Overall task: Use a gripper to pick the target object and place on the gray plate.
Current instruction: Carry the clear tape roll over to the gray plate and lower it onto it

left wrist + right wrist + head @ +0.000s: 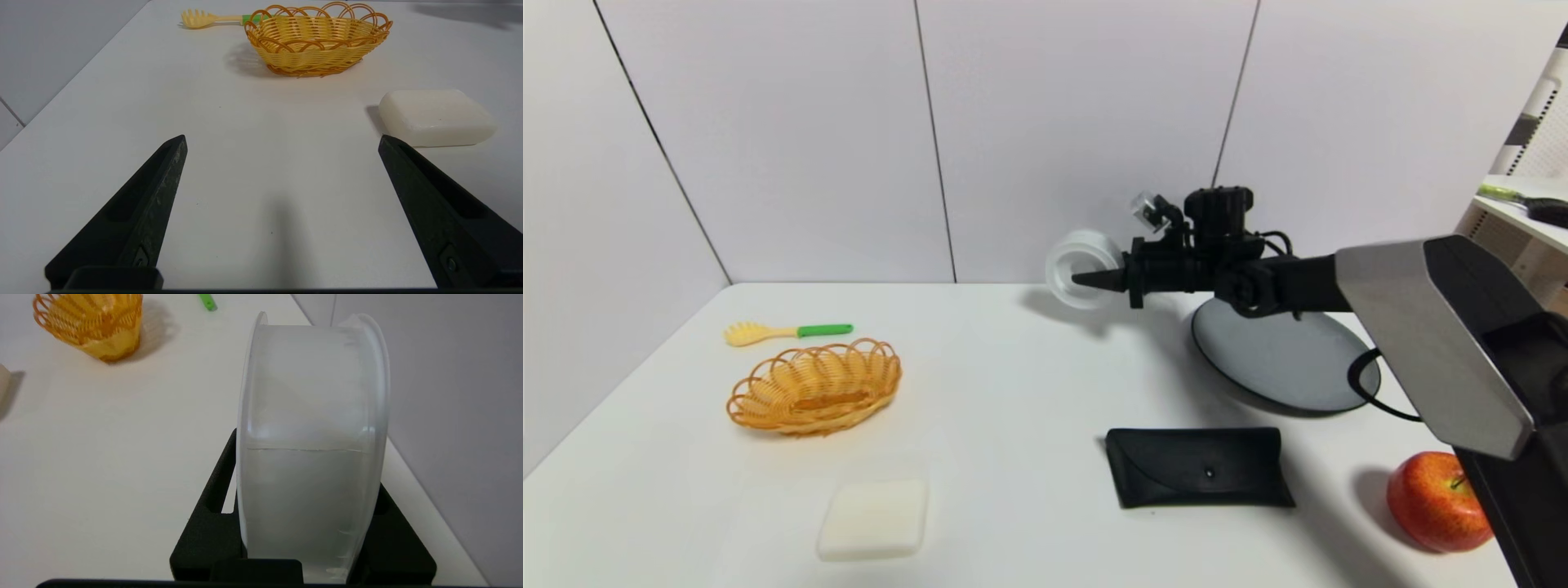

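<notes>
- The right pincer (1094, 279) is clamped on the white translucent container (1081, 268), holding it on edge in the air above the desk (1013, 392), near the back wall.
- In the right wrist view the container (312, 457) sits between the two black fingers (212, 506).
- The gray plate (1282, 359) lies on the desk under the right arm, apart from the container.
- The left pincer (282, 212) hovers low over the desk with its fingers spread wide, holding nothing, near the white block (437, 117) and the orange basket (316, 41).
</notes>
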You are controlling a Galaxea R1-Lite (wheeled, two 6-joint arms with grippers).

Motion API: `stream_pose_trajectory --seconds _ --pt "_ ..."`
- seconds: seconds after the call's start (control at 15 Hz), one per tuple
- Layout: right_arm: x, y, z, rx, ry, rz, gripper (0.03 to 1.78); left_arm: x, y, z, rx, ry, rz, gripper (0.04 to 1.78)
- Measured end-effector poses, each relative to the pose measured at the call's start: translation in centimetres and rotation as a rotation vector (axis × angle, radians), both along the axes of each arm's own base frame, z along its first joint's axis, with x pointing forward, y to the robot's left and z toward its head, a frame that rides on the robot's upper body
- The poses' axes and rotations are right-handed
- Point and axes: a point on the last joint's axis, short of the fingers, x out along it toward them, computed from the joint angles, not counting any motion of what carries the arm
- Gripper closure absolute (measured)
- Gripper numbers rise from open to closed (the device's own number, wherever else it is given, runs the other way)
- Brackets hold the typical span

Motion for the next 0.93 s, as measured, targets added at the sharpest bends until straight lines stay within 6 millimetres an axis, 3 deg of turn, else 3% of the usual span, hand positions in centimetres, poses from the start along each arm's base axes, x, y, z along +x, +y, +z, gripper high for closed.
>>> stream_pose_trajectory --seconds 0.33,0.53,0.73,0.93 --pt "-2.3 -5.0 5.0 0.025 0.010 -0.093 1.21 0.0 0.0 0.0 0.000 0.000 0.000 0.13" --pt "-5.0 -9.3 7.2 0.034 0.045 -0.182 1.21 0.0 0.0 0.0 0.000 0.000 0.000 0.13" --pt "-7.8 -14.1 7.5 0.028 0.074 -0.286 1.21 0.0 0.0 0.0 0.000 0.000 0.000 0.13" --pt "-10.0 -18.6 6.4 -0.003 0.086 -0.393 1.21 0.0 0.0 0.0 0.000 0.000 0.000 0.13"
